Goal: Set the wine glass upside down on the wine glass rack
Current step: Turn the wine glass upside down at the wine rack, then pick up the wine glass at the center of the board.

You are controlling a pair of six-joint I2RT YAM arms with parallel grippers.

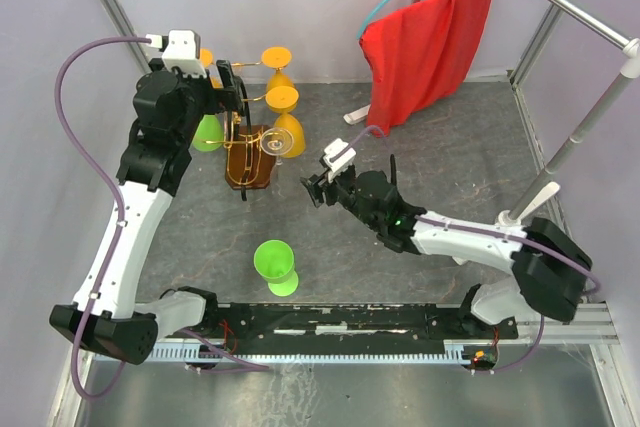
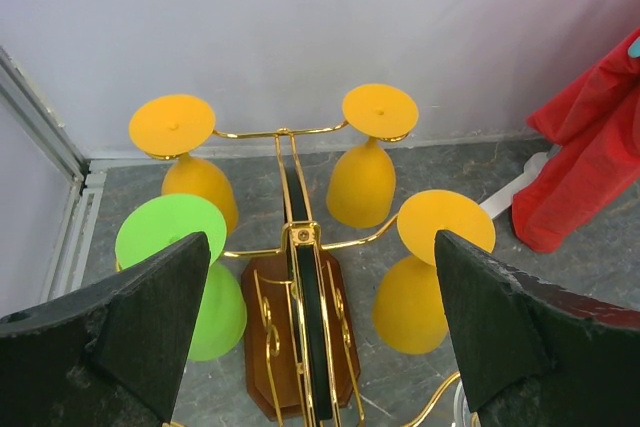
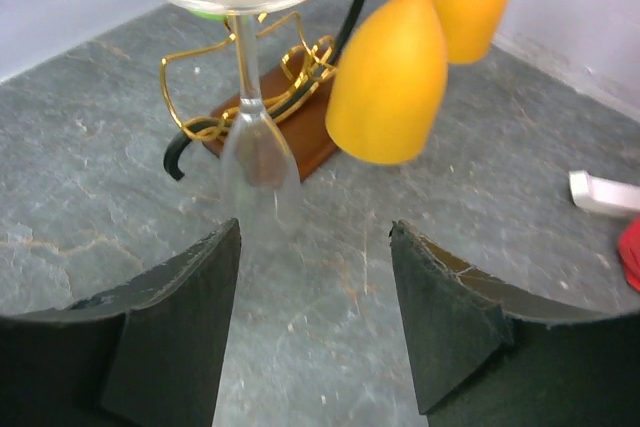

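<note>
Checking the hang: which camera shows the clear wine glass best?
Right wrist: the clear wine glass is close and upside down, foot, stem and bowl visible. Top external shows it small by the rack; left wrist hardly shows it.

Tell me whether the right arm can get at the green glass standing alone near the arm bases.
Probably yes. The green glass stands alone on the table, nothing lies between it and the right fingers, and these are open and empty.

The right end effector (image 1: pixel 315 191) sat just beside the wine glass rack (image 1: pixel 250 162); a green glass (image 1: pixel 274 265) stood apart on the surface (image 1: pixel 440 172).
</note>
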